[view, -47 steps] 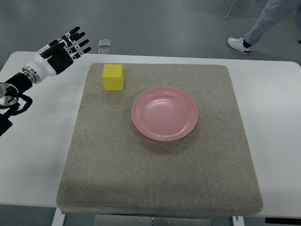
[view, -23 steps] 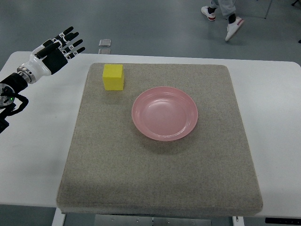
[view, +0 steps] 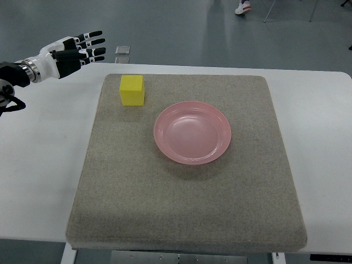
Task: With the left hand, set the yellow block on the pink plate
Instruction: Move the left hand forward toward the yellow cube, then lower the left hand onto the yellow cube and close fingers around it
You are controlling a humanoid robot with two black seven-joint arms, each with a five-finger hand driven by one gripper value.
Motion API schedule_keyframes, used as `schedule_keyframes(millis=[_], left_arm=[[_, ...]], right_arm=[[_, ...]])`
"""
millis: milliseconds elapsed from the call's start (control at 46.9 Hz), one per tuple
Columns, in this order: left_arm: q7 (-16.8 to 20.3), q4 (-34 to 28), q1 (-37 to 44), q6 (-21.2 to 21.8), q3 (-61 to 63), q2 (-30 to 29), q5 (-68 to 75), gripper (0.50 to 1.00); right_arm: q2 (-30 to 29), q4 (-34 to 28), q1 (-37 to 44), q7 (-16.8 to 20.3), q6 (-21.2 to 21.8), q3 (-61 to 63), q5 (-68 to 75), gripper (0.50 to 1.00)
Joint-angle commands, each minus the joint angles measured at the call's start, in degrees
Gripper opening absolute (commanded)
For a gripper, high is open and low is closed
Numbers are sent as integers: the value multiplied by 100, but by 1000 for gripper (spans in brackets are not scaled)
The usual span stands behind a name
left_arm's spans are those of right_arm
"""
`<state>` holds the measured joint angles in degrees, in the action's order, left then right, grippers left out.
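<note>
we are at the approach step: nothing is grasped yet. our left hand (view: 70,53) hangs over the white table (view: 38,159), off the far-left corner of the grey mat (view: 187,209), with its fingers (view: 93,45) stretched out and spread, holding nothing. the right hand does not show.

taking the mat as landmark: the yellow block (view: 132,90) sits upright on the mat near its far-left corner, and the pink plate (view: 192,132) lies a little beyond the mat's middle line, to the right of the block and apart from it, with nothing in it. our hand is left of the block and a bit farther back, well clear of it.

as we judge it, the next move calls for carrying the hand rightward over the mat's edge, lowering it onto the block and closing the fingers on opposite faces, then lifting it across to the plate.

against the earlier frames, our hand has swung so the fingers now point rightward rather than up and away. block and plate have not shifted on the mat. the person's feet beyond the table have nearly left view; one shoe (view: 242,6) shows.
</note>
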<state>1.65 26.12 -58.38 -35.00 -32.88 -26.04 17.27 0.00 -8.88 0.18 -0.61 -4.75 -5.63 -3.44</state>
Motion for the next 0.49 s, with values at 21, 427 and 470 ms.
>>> schedule_keyframes(millis=[21, 427, 470], left_arm=[[108, 156, -235, 0, 63, -67, 890, 994], [829, 991, -797, 0, 115, -164, 4353, 986], [837, 1053, -824, 0, 116, -164, 4713, 984]], right_arm=[[0, 0, 0, -1, 0, 0, 2, 924], [0, 0, 0, -1, 0, 0, 2, 924], [0, 0, 0, -1, 0, 0, -7, 924]])
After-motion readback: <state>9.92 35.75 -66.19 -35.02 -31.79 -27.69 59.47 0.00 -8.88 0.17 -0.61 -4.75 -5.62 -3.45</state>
